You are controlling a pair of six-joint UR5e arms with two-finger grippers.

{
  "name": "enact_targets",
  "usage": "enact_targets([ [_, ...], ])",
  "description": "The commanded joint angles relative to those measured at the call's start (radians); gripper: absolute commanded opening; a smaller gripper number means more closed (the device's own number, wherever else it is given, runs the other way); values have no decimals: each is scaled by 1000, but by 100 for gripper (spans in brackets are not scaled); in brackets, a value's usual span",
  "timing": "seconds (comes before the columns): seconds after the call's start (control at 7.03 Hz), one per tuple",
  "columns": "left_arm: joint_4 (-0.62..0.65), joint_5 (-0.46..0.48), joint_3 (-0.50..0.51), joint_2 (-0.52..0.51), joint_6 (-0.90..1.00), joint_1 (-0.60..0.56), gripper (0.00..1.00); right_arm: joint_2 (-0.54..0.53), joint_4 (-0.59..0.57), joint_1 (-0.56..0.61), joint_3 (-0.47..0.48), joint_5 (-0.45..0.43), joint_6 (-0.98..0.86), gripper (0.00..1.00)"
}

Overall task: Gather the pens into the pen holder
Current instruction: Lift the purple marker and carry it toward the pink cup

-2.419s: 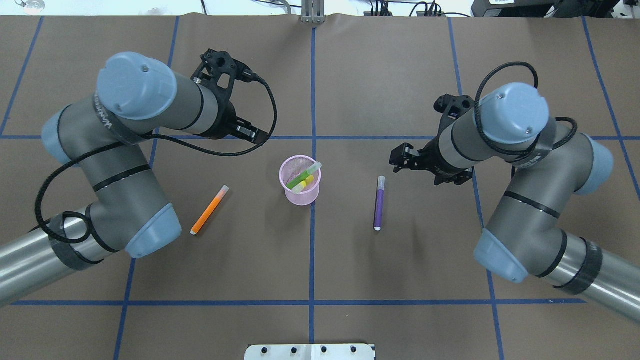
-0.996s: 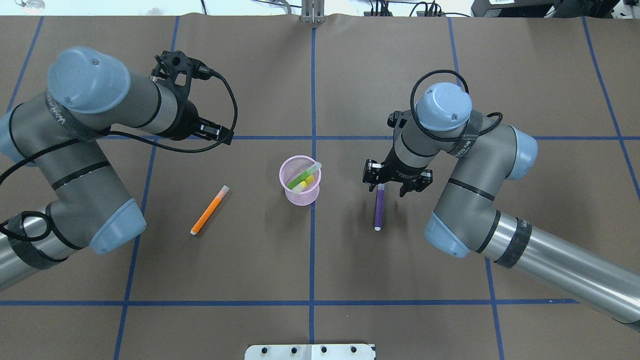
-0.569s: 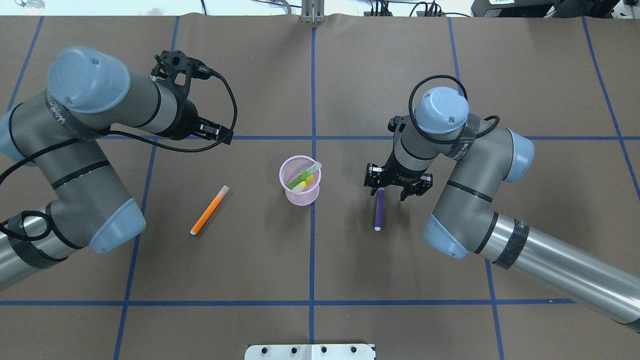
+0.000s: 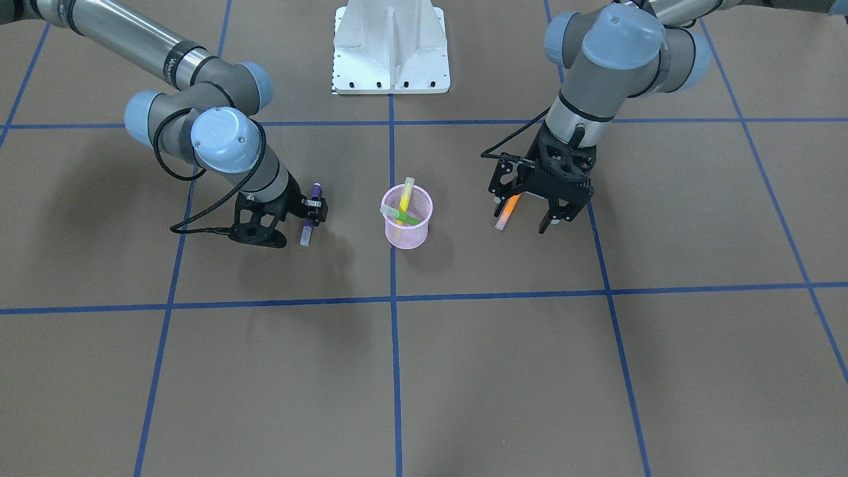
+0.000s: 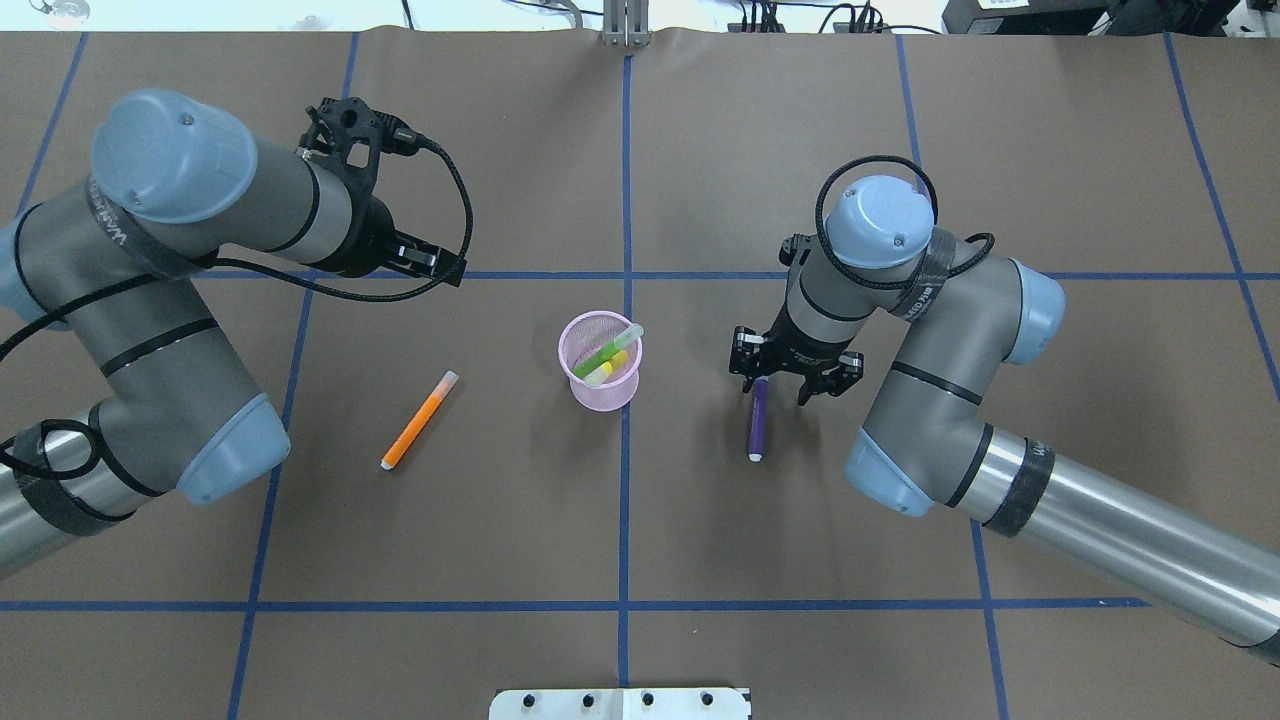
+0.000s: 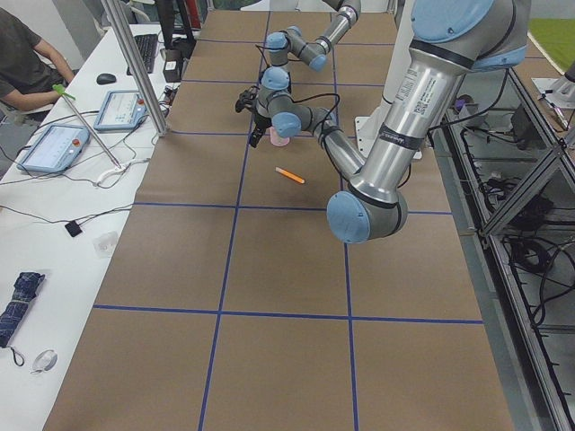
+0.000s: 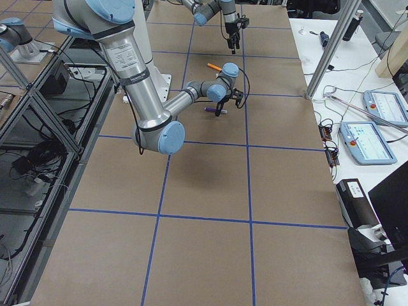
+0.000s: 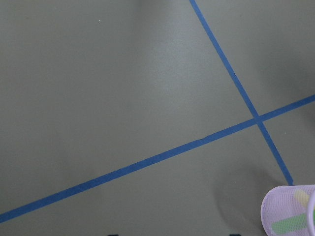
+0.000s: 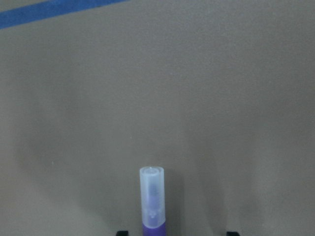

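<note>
right end effector [image 5: 775, 390] spread astride purple pen [image 5: 757, 425] | left end effector [image 4: 521, 220] spread, apparently empty

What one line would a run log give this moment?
right gripper: open over cap end of purple pen | left gripper: open, raised | orange pen: on table | green pen, yellow pen: in pen holder

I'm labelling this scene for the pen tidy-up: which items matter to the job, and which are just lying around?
Job: purple pen and orange pen, both lying loose; green pen and yellow pen, both inside the pen holder.
Lying about: folded umbrella, computer mouse, touch panels.
</note>
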Motion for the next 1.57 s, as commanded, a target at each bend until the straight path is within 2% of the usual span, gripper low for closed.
enact_targets([
  [0.0, 0, 0, 0, 1, 0, -1, 80, 5, 0, -3, 0, 0, 11, 70],
  [0.28, 0, 0, 1, 1, 0, -1, 81, 5, 0, -9, -2, -2, 11, 69],
  [0.43, 0, 0, 1, 1, 0, -1, 81, 5, 0, -11, -5, -2, 11, 60],
  [0.57, 0, 0, 1, 1, 0, -3, 80, 7, 0, -12, -12, -2, 10, 58],
  [0.71, 0, 0, 0, 1, 0, -3, 80, 10, 0, -12, -14, -2, 10, 50],
  [1.0, 0, 0, 0, 1, 0, -3, 81, 14, 0, -12, -16, 0, 11, 0],
  [1.28, 0, 0, 0, 1, 0, -3, 80, 19, 0, -11, -12, 1, 11, 0],
  [1.42, 0, 0, -3, 0, 0, -3, 80, 27, 2, -3, 21, 3, 16, 0],
])
